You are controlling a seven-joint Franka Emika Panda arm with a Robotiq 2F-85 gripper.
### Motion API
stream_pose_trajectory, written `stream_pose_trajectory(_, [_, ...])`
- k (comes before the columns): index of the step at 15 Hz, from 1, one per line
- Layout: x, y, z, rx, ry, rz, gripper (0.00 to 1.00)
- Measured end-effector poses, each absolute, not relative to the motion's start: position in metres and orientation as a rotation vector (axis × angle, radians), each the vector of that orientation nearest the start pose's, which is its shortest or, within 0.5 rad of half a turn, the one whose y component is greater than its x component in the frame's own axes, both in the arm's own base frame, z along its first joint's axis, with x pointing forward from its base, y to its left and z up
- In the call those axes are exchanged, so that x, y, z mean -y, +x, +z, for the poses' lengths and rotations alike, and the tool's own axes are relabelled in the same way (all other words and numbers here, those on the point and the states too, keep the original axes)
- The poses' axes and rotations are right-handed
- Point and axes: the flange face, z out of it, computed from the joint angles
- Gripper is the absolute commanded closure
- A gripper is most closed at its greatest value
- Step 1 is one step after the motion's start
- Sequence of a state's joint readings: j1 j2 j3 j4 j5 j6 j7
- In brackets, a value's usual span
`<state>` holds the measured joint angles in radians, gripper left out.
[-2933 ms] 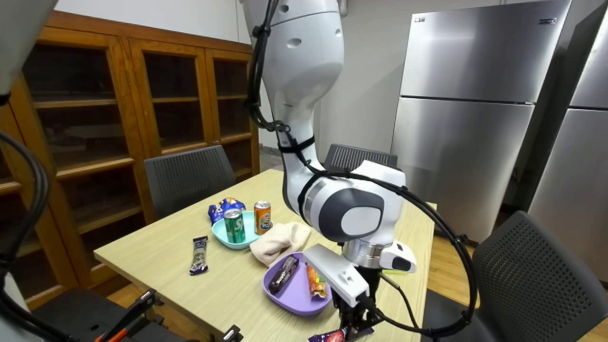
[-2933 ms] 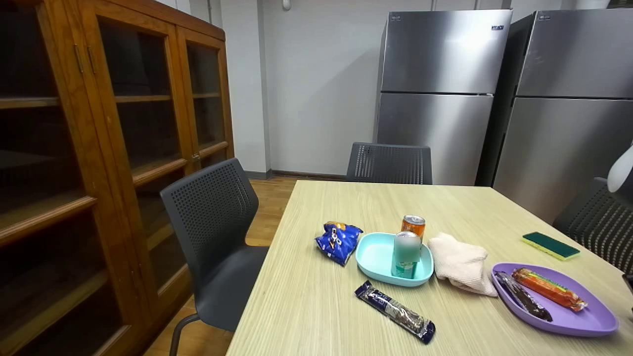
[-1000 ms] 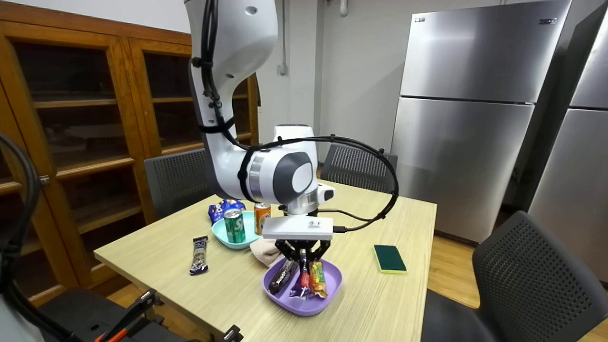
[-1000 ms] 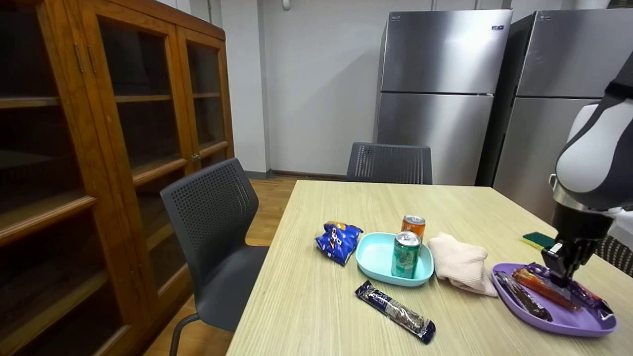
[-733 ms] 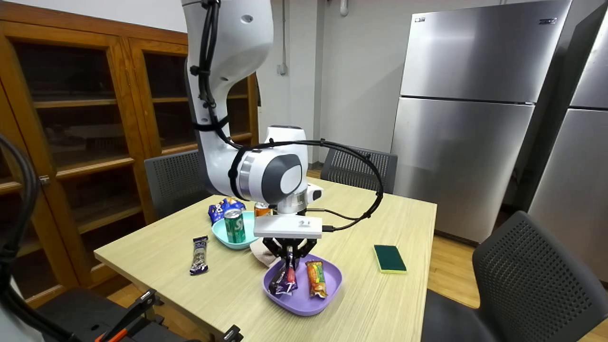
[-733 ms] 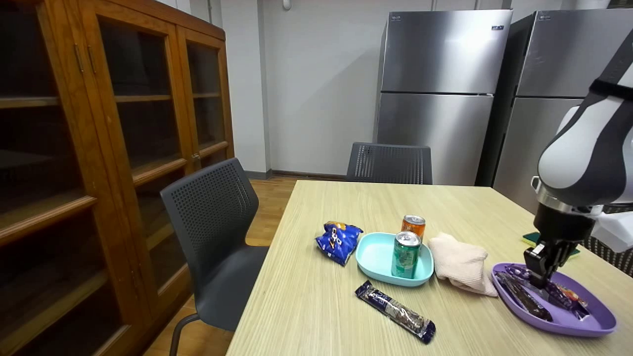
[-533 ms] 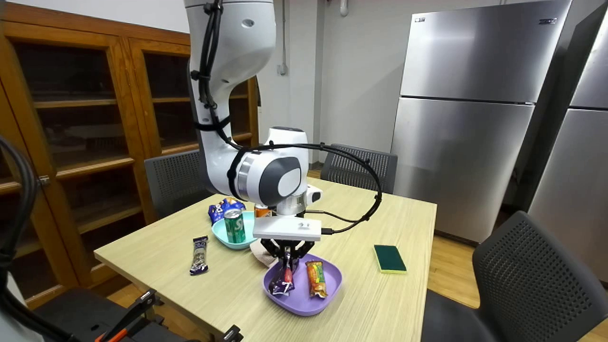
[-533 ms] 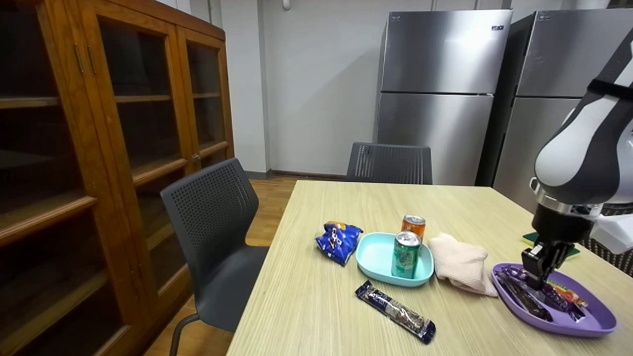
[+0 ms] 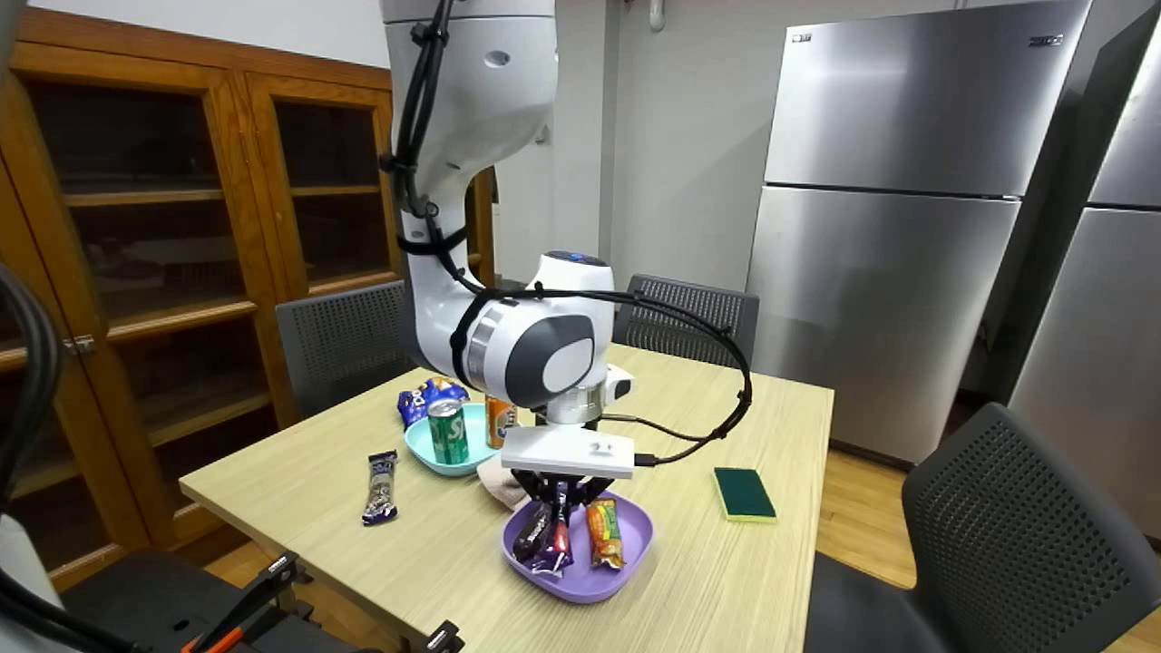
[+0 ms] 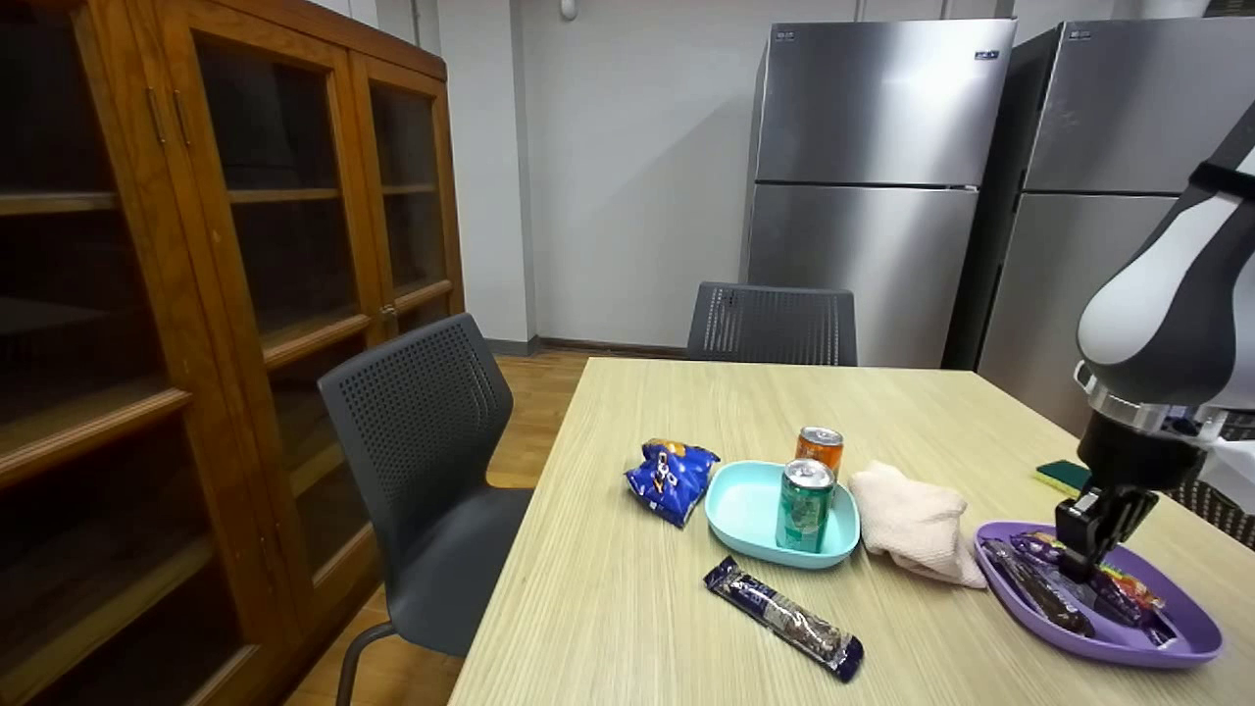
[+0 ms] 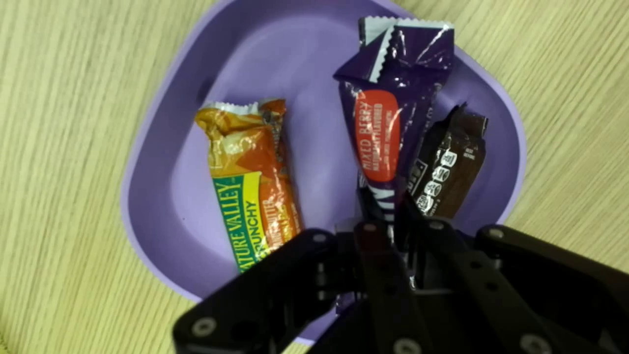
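Observation:
My gripper (image 9: 564, 508) is low over a purple plate (image 9: 585, 588) on the table. In the wrist view its fingers (image 11: 385, 204) are shut on a purple-wrapped bar with a red label (image 11: 378, 132), pinched at its middle. The bar lies lengthwise between the fingers, low in the plate; I cannot tell whether it touches the bottom. A dark brown bar (image 11: 454, 162) lies close beside it, partly under its edge. An orange and green wrapped bar (image 11: 253, 187) lies apart on the other side of the plate. In an exterior view the gripper (image 10: 1079, 564) partly hides the bars.
A teal dish (image 10: 730, 515) holds a green can (image 10: 804, 505); an orange can (image 10: 822, 446) stands by it. A beige cloth (image 10: 912, 520) lies between dish and plate. A blue snack bag (image 10: 672, 480), another bar (image 10: 784, 618) and a green sponge (image 9: 746, 494) lie on the table. Chairs surround it.
From the table's near edge, my gripper has carried the purple bar into the purple plate, first over the orange bar, then beside the dark one. Since half a second ago it shifted slightly.

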<state>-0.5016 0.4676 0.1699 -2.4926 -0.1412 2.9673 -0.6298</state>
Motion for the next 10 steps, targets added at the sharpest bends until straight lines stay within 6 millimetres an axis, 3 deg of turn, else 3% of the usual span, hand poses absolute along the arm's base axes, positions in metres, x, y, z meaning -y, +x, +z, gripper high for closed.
stream_pose_trajectory(1, [0.134,0.438,0.112,0.643,-3.037,-0.063,0.62])
stream_pose_trajectory(7, [0.139,0.443,0.113,0.636,-3.043,-0.072,0.19])
stream_pose_trajectory(9, [0.149,0.441,0.115,0.593,-3.072,-0.064,0.03])
stream_pose_trajectory(10, [0.158,0.44,0.118,0.557,-3.1,-0.055,0.0])
